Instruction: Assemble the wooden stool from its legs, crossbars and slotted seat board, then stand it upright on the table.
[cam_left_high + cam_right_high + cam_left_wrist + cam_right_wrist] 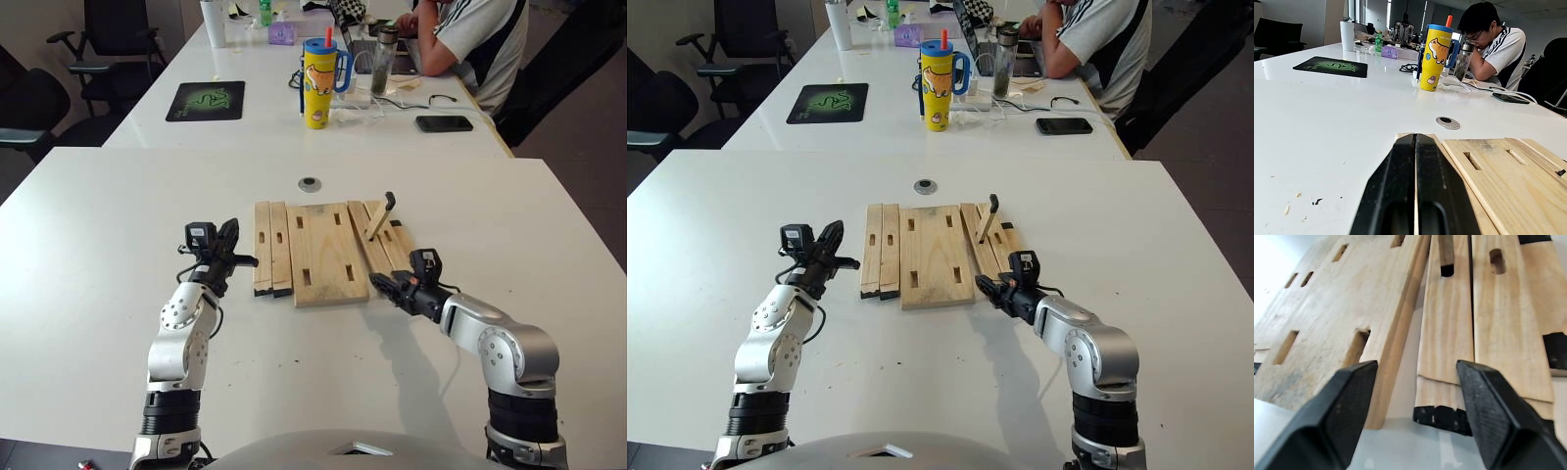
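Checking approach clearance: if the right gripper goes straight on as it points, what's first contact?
Probably the black-tipped near end of the leg plank, lying between the open fingers of the right gripper. The seat board corner is close beside it. Depth is unclear.

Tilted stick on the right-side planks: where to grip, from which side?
Probably the stick at its raised dark upper end, right hand coming down from above, closing across its narrow width. It leans tilted, so that end is clear of everything; the lower end rests on the planks.

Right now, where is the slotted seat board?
In the eye views the seat board lies flat mid-table, between narrower planks, its near right corner by the right gripper.
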Motion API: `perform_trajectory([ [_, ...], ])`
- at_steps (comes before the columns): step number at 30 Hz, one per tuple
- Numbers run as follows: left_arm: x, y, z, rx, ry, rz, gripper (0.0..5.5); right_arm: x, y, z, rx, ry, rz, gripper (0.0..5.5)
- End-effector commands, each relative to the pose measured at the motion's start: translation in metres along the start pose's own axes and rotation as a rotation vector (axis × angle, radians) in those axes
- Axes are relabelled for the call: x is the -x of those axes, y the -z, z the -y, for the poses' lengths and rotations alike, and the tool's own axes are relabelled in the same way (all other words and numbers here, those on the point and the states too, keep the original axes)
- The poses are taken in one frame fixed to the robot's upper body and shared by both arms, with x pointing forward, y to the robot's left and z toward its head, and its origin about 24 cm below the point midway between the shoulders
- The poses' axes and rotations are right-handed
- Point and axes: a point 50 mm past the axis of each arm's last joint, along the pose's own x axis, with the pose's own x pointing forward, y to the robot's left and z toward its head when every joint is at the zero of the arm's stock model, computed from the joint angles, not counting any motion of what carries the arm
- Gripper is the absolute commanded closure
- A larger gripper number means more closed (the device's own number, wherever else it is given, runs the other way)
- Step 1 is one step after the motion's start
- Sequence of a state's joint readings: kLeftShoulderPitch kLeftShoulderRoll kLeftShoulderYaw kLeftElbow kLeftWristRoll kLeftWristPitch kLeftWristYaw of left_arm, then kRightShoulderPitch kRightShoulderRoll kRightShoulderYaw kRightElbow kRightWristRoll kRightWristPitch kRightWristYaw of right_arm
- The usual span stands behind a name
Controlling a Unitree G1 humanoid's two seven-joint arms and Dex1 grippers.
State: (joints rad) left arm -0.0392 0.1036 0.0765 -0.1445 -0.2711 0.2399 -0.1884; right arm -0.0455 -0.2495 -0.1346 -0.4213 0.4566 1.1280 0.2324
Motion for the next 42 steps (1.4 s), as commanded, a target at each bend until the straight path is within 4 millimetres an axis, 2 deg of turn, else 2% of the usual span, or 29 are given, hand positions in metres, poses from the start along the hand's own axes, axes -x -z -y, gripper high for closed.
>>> perform_trajectory([
  [1,0.0,-0.001,0.001,-0.015,0.01,-0.005,5.5,0.0,0.008,0.01,-0.037,0.056,-0.029,2.5],
  [5,-0.002,-0.002,0.001,-0.017,0.013,-0.003,5.5,-0.002,0.009,0.014,-0.017,0.074,-0.028,2.5],
  [13,-0.004,-0.003,0.002,-0.02,0.023,0.002,5.5,-0.014,0.004,0.001,0.063,0.032,-0.015,2.5],
  [27,-0.007,-0.004,0.005,-0.02,0.037,0.003,5.5,-0.054,0.011,0.008,0.173,0.174,-0.04,2.5],
  [31,-0.008,-0.004,0.005,-0.021,0.04,0.002,5.5,-0.056,0.009,0.008,0.188,0.188,-0.005,3.04],
  [34,-0.008,-0.005,0.005,-0.023,0.043,0.002,5.5,-0.057,0.004,0.004,0.191,0.17,0.044,3.45],
  [37,-0.009,-0.005,0.004,-0.025,0.047,0.002,5.5,-0.056,-0.007,-0.001,0.21,0.152,0.131,3.45],
  [40,-0.009,-0.007,0.004,-0.021,0.051,0.005,5.5,-0.051,-0.028,-0.013,0.285,0.106,0.302,3.45],
  [42,-0.011,-0.009,0.007,0.049,0.07,0.015,5.5,-0.046,-0.04,-0.022,0.335,0.046,0.412,3.45],
])
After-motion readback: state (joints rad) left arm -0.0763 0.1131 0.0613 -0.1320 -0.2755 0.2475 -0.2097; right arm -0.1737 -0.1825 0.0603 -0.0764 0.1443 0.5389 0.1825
